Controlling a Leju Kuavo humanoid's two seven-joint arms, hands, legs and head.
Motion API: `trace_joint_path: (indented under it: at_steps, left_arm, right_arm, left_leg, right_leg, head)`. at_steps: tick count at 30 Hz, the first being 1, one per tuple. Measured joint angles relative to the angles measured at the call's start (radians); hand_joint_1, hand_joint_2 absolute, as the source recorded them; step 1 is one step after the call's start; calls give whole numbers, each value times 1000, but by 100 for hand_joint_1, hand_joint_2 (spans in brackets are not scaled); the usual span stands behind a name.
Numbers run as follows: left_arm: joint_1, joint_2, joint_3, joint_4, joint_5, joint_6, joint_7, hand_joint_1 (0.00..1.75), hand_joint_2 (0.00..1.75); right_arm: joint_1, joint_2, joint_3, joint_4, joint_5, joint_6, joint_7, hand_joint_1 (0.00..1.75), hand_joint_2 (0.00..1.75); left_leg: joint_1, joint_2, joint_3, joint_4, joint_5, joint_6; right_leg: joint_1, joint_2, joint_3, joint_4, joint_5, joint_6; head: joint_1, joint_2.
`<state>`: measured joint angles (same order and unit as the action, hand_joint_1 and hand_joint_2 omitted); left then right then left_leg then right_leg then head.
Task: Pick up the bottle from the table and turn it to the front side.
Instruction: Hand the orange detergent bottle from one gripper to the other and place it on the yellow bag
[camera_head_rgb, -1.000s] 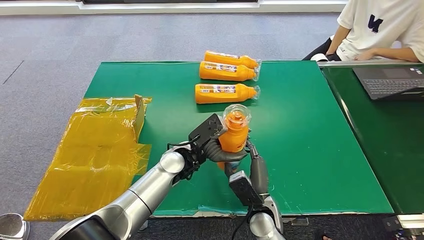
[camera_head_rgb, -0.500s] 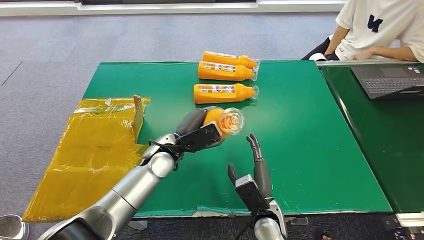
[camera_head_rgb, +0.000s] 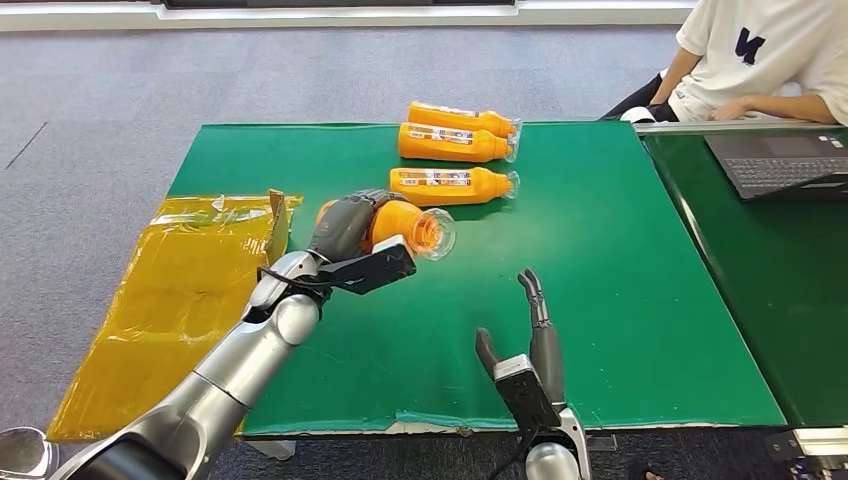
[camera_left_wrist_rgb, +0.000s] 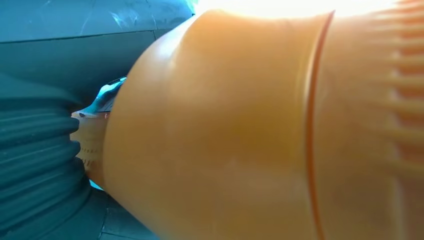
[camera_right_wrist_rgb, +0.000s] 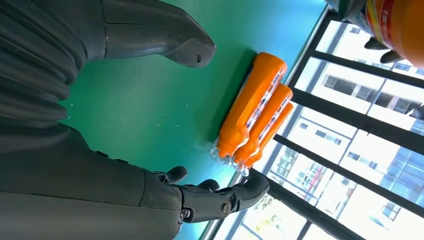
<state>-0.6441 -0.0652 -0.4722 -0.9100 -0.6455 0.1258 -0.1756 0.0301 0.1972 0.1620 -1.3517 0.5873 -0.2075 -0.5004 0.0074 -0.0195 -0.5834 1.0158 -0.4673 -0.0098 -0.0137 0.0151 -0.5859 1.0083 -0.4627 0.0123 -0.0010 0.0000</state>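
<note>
An orange bottle (camera_head_rgb: 410, 226) with a clear cap is held lying sideways above the green table (camera_head_rgb: 600, 260), cap pointing right. My left hand (camera_head_rgb: 350, 228) grips its body; up close the bottle (camera_left_wrist_rgb: 260, 130) covers most of the left wrist view. My right hand (camera_head_rgb: 530, 350) hangs near the table's front edge, fingers spread, holding nothing. The right wrist view has its thumb and fingers (camera_right_wrist_rgb: 220, 197) apart over the cloth. Three more orange bottles (camera_head_rgb: 452, 185) lie side by side at the back of the table, and the same bottles (camera_right_wrist_rgb: 255, 115) appear in the right wrist view.
Crumpled yellow plastic sheeting (camera_head_rgb: 190, 290) covers the table's left end. A person in a white shirt (camera_head_rgb: 760, 60) sits at the back right beside a second green table with a laptop (camera_head_rgb: 780, 160).
My left hand has carried the bottle left and farther back, away from my right hand, tipping it to lie sideways. The right hand let go a second ago and now stays open.
</note>
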Motion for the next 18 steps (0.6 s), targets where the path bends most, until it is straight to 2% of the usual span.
trace_joint_path:
  at_steps: [4,11,13,16,18]
  left_arm:
    - [22,32,13,0,-12,16,-18,175,175]
    - [42,60,28,0,-66,44,-27,175,175]
    - [49,69,28,0,-136,93,-10,175,175]
    - [59,87,28,-7,-319,214,63,175,175]
    - [69,102,30,-21,-416,257,100,175,175]
  right_arm:
    - [18,-4,-4,-11,-2,5,-2,0,175]
    - [26,-7,-5,-22,-2,5,-3,0,175]
    - [32,-8,-6,-33,-2,3,-3,0,175]
    - [45,-8,-10,-52,-3,1,-3,0,175]
    - [50,-8,-10,-60,-4,0,-3,0,175]
  left_leg:
    - [1,0,0,0,0,0]
    - [1,0,0,0,0,0]
    - [1,0,0,0,0,0]
    - [1,0,0,0,0,0]
    - [1,0,0,0,0,0]
  right_leg:
    - [1,0,0,0,0,0]
    - [0,0,0,0,0,0]
    - [0,0,0,0,0,0]
    - [0,0,0,0,0,0]
    - [1,0,0,0,0,0]
  head:
    - [0,0]
    - [0,0]
    - [0,0]
    - [0,0]
    - [0,0]
